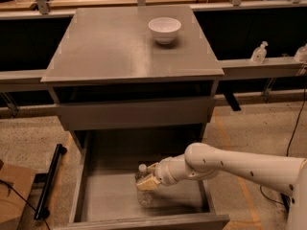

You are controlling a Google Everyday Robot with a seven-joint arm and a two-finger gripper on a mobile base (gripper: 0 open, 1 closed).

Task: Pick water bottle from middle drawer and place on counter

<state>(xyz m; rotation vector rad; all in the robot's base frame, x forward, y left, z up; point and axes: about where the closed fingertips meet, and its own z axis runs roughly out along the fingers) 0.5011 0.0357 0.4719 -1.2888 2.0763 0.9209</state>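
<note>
The water bottle [143, 191] stands in the open middle drawer [110, 195], a clear ribbed bottle with a white cap, a little right of the floor's centre. My gripper [147, 182] reaches in from the right on the white arm and sits against the bottle's upper body, hiding part of it. The grey counter [110, 47] is the cabinet's top, above and behind the drawer.
A white bowl [164, 29] stands on the counter's far right part. A closed drawer front [134, 113] lies above the open drawer. A pump-dispenser bottle [259, 52] sits on a ledge at the right. A black bar [50, 181] lies on the floor at the left.
</note>
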